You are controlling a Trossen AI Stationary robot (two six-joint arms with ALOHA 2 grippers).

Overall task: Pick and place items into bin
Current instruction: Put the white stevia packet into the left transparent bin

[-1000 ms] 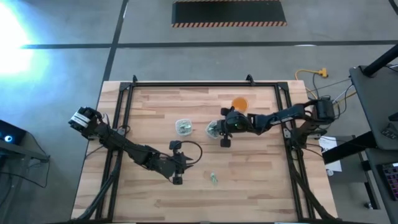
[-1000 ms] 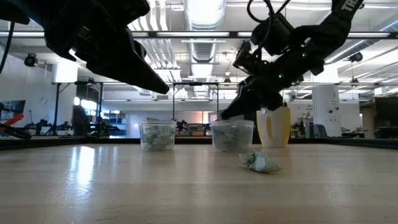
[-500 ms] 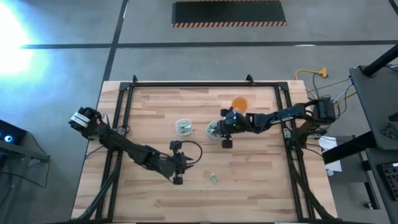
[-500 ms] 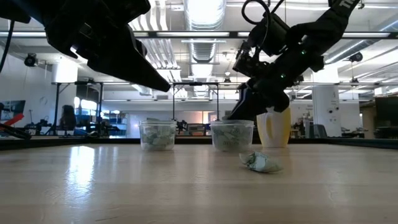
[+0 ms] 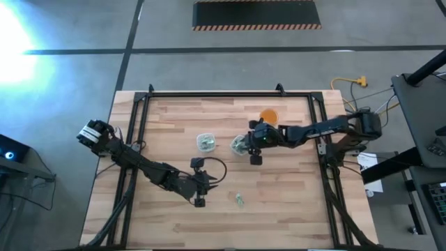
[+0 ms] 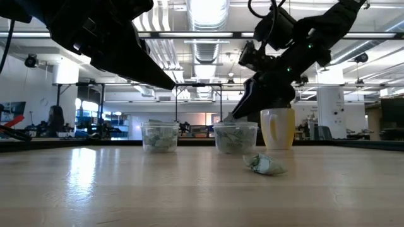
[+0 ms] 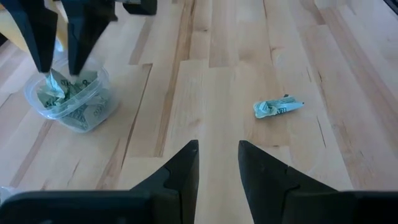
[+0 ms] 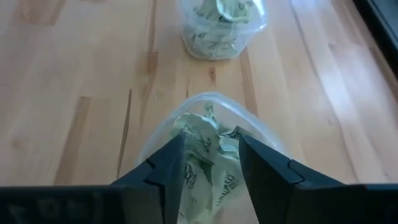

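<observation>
Loose wrapper lies flat on table, long axis crosswise.

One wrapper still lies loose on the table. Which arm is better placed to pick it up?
Left. The left gripper is open beside the loose wrapper; the right gripper is over a clear cup.

Grey concrete floor with a hazard-striped mat, ceiling strip lights, perhaps distant desks
</observation>
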